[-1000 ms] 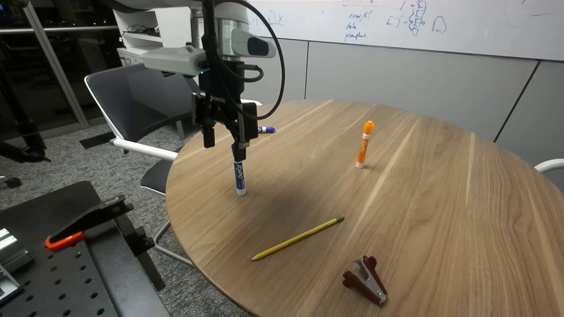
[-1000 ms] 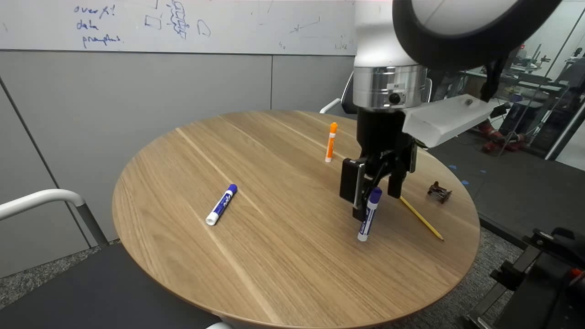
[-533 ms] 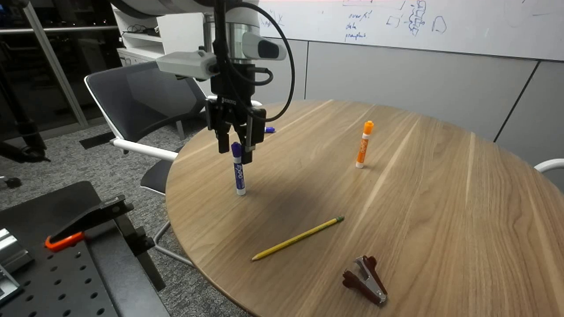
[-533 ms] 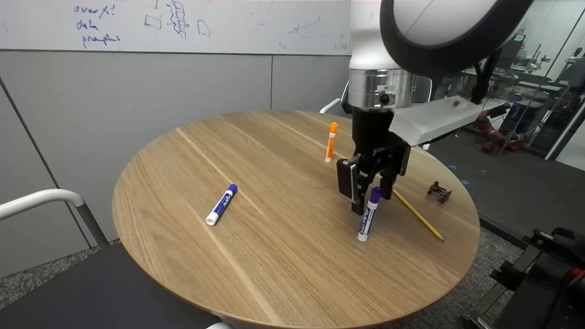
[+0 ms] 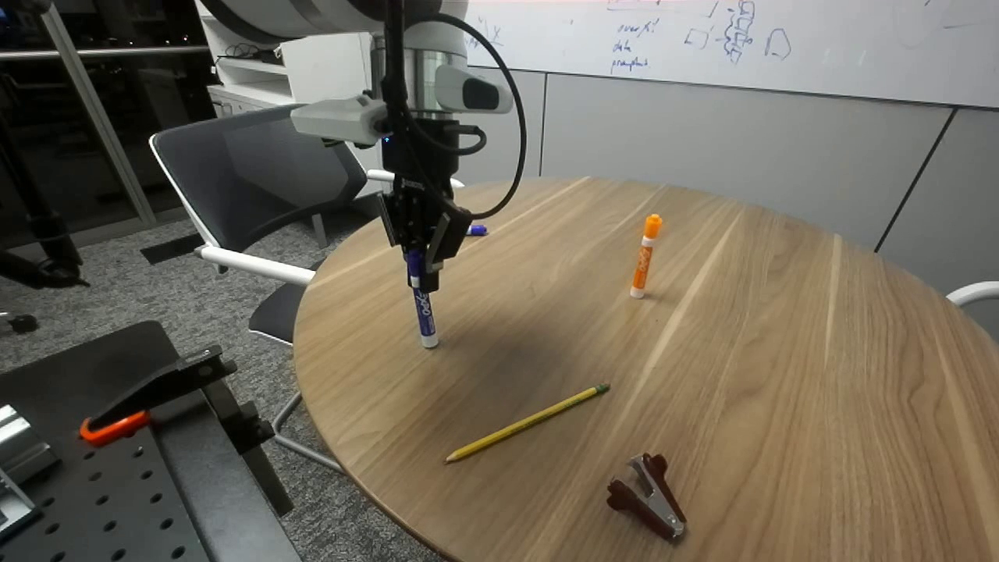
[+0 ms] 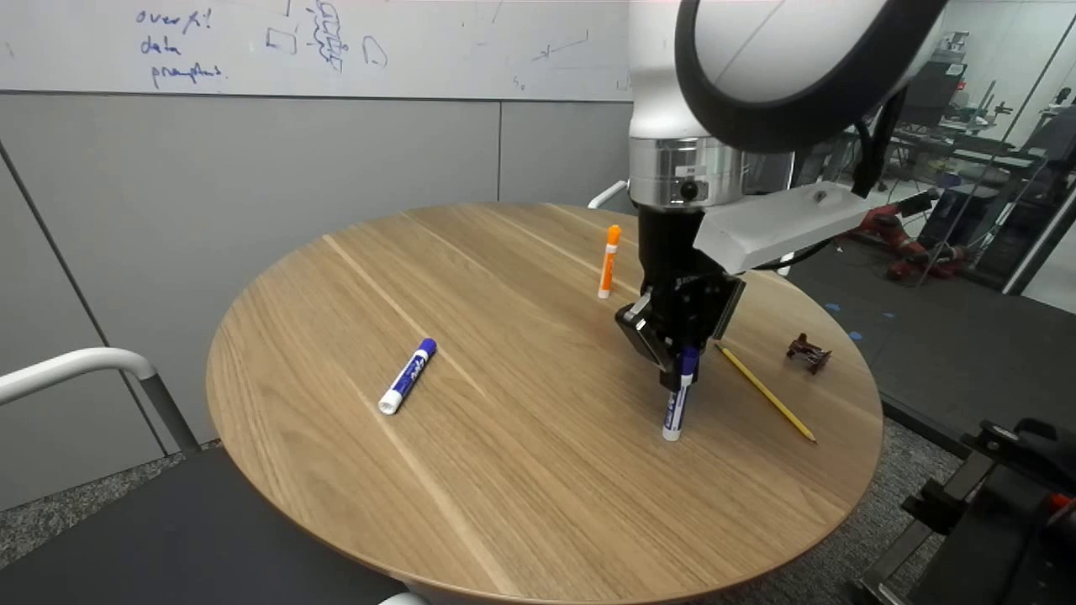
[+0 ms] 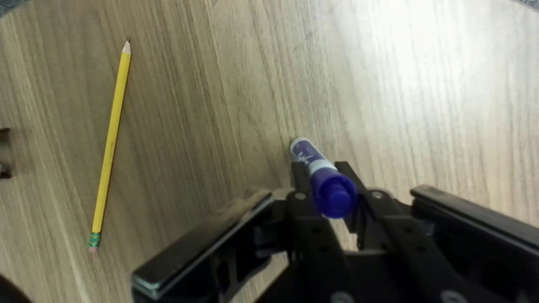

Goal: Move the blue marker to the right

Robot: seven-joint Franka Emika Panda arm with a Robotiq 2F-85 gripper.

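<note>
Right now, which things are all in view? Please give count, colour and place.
table: one, brown, centre of scene
held blue marker: one, blue and white, in gripper
lying blue marker: one, blue and white, on table
orange marker: one, orange and white, upright on table
staple remover: one, brown and silver, on table
pencil: one, yellow, between staple remover and held blue marker
chairs: at least two, white armrests, beside table
whiteboard: one, white, upper background
wall panels: several, grey, below whiteboard
shelf unit: one, white, in background
perforated surface: one, black, lower left in an exterior view
carpet: one, grey, below table
robot arm: one, mostly white, above table
gripper: one, black, closed on held blue marker
</note>
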